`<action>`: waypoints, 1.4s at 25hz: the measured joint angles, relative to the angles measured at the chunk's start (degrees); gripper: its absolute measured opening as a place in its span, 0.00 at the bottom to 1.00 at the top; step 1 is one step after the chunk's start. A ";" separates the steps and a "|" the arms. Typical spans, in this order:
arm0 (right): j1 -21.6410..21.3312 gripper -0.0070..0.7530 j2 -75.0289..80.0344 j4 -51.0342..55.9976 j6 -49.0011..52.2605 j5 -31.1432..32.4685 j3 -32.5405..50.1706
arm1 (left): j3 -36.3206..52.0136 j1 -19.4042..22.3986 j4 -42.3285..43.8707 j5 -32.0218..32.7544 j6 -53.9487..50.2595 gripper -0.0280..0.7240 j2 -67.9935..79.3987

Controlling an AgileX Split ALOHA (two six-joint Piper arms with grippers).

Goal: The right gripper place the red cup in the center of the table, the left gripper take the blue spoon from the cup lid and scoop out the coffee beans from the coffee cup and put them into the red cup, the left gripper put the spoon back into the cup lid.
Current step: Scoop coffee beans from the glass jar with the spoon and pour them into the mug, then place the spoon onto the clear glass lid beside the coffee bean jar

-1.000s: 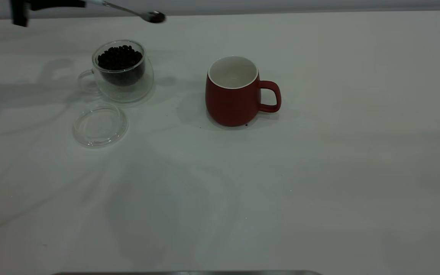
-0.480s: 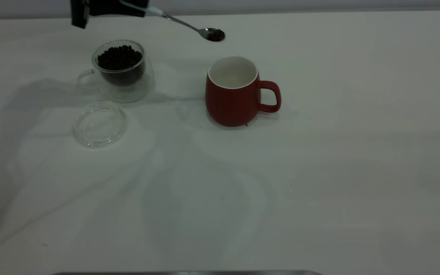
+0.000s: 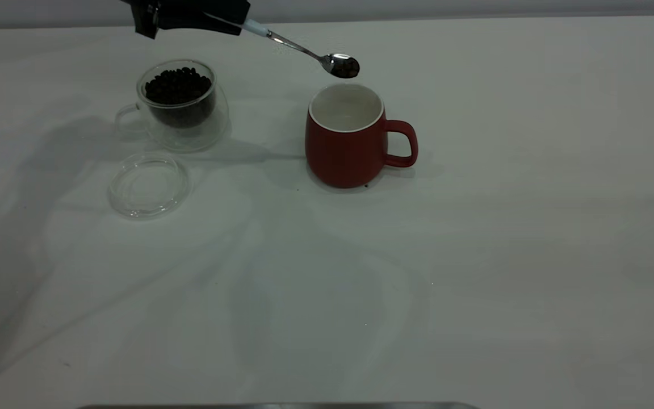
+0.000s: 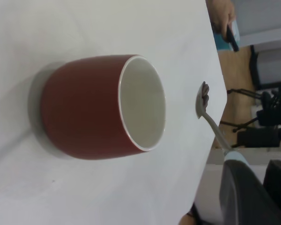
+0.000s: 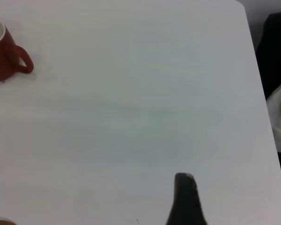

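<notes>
left gripper (image 3: 230, 17) at the far edge of the table (image 3: 474, 255), clamped on the pale handle of the spoon (image 3: 304, 50). the spoon slopes down toward the red cup (image 3: 345, 136), and its bowl holds a few dark beans (image 3: 345, 68). the bowl hangs above the cup's far rim, not touching; i can't tell if it is truly over the opening or just behind it. the left wrist view puts the bowl beside the rim, off to one side.

red cup upright near mid-table, handle toward the right arm, inside looks empty. coffee cup (image 3: 182, 105) full of beans, well apart from the red cup. lid (image 3: 148, 186) bare, just in front of the coffee cup.

right gripper (image 5: 185, 197) parked well away from the cup; only one dark finger shows, so i can't tell if it is apart or together.

risks, as i judge them: tip now and beans may fall behind the cup. lower carelessly and the bowl may knock the rim. the load is shallow, so a jerk could shed it early.
</notes>
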 joint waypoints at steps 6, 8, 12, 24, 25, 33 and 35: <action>0.00 0.78 0.00 0.00 0.00 0.00 0.00 | 0.00 -0.02 0.00 0.00 9.19 0.20 0.00; 0.00 0.78 0.00 0.00 0.04 0.00 0.00 | 0.00 -0.02 0.00 0.00 13.58 0.20 0.00; 0.00 0.78 0.00 0.00 0.04 0.00 0.00 | 0.00 -0.02 0.00 -0.95 22.54 0.20 0.00; 0.00 0.78 0.00 0.00 0.04 0.00 0.00 | 0.00 2.61 -0.22 0.00 7.61 0.20 -0.24; 0.00 0.78 0.00 0.00 0.04 0.00 0.00 | 0.00 3.79 0.25 0.00 3.93 0.20 -0.42; 0.00 0.78 0.00 0.00 0.04 0.00 0.00 | 6.96 9.49 6.87 -0.13 -2.76 0.20 -7.72; 0.00 0.78 0.00 0.00 0.04 0.00 0.00 | 10.01 10.54 5.29 -0.01 -1.72 0.20 -10.44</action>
